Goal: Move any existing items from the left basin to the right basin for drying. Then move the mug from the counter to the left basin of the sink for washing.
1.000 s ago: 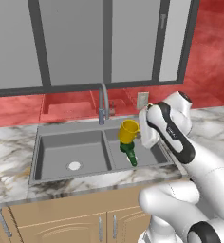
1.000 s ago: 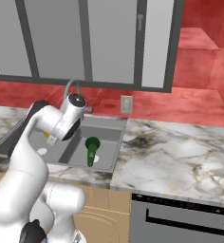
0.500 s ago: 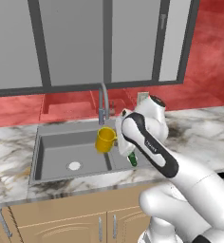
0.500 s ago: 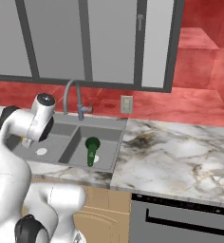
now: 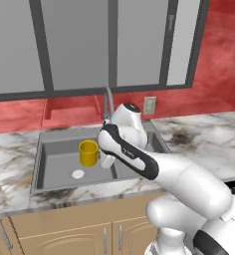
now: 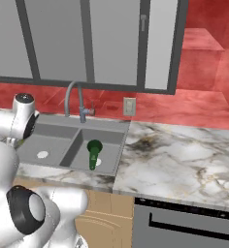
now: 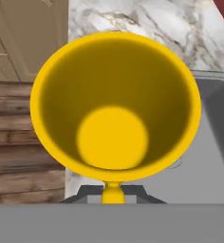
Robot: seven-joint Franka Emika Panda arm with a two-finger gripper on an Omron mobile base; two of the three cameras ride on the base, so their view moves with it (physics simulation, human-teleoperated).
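1 mug gripped by closed claw over left basin | bottle in right basin

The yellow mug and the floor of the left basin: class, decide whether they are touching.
Apart. In the left base view the mug hangs upright above the left basin, with grey floor showing between its base and the pale drain disc.

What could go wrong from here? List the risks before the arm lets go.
1. The mug hangs above the left basin, off its floor; released from here it would likely drop and could tip or bounce.
2. The gripper seems to hold it only at the handle side, so it may swing or slip on the way down.
3. The faucet stands close behind the arm's wrist; a wide swing might clip it.
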